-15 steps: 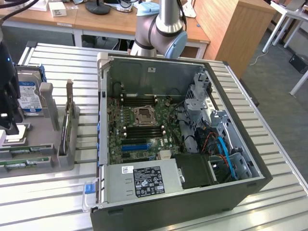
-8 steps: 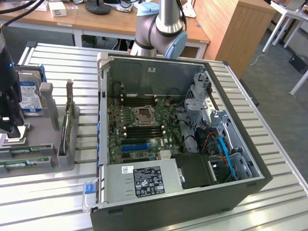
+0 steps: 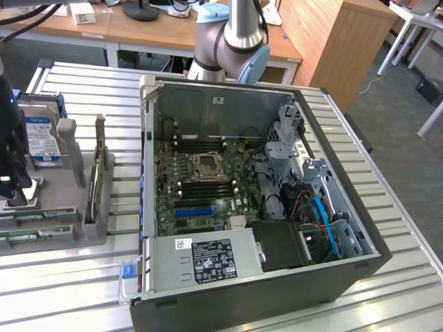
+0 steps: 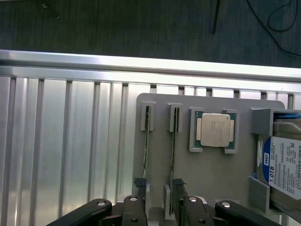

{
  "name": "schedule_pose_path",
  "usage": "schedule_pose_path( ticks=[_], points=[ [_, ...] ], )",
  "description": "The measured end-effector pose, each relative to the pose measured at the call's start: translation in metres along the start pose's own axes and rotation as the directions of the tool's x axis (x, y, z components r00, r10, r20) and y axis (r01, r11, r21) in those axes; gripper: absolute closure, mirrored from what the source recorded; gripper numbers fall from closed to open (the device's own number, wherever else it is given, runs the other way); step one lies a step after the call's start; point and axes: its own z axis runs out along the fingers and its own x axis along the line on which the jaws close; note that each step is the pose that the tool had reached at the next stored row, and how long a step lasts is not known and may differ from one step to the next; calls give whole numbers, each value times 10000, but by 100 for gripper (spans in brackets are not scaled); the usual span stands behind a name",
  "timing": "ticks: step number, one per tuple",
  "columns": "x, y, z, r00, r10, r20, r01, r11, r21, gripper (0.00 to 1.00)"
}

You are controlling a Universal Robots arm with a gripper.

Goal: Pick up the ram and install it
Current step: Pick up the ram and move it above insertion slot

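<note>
The gripper [image 4: 161,214] hangs over the grey tray [image 4: 211,174], which sits at the table's [image 3: 83,76] edge on the exterior view's left, beside the open computer case [image 3: 277,290]. Its black fingers [image 4: 134,214] are only partly open and have hold of nothing. They stand just above the end of the tray where the two memory sticks finish. One ram stick [image 4: 174,141] stands on its long edge in a pair of grey end slots, right beside the square silver processor chip [image 4: 215,131]. The other ram stick [image 4: 146,141] stands the same way in the neighbouring slots, parallel to the first and closer to the tray's outer edge. Both green boards are seated in the tray, with their near ends pointing towards the gap between the fingers; I cannot tell which of the two the fingers are lined up with. A hard drive [image 4: 282,165] with a white and blue label stands in a holder at the tray's far side, past the processor chip. In the case the motherboard [image 3: 201,187] lies exposed, well apart from the gripper.
</note>
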Motion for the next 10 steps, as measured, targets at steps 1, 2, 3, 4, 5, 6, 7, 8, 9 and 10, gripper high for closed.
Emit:
schedule_pose_path(
  ticks=[1,2,3,4,5,6,7,8,9,10],
  points=[
    [23,1,0,10000,0,0,0,10000,0,64],
    [42,2,0,10000,0,0,0,10000,0,64],
    [51,2,0,10000,-1,0,1,10000,0,64],
    [51,2,0,10000,-1,1,1,10000,0,64],
    [51,2,0,10000,1,1,-1,10000,0,64],
    [51,2,0,10000,1,1,-1,10000,0,64],
    [51,2,0,10000,1,1,-1,10000,0,64],
    [51,2,6,10000,1,2,-1,10000,1,64],
    [52,2,19,10000,1,2,-1,10000,0,64],
    [52,1,38,10000,1,2,-1,10000,1,64]
  ],
)
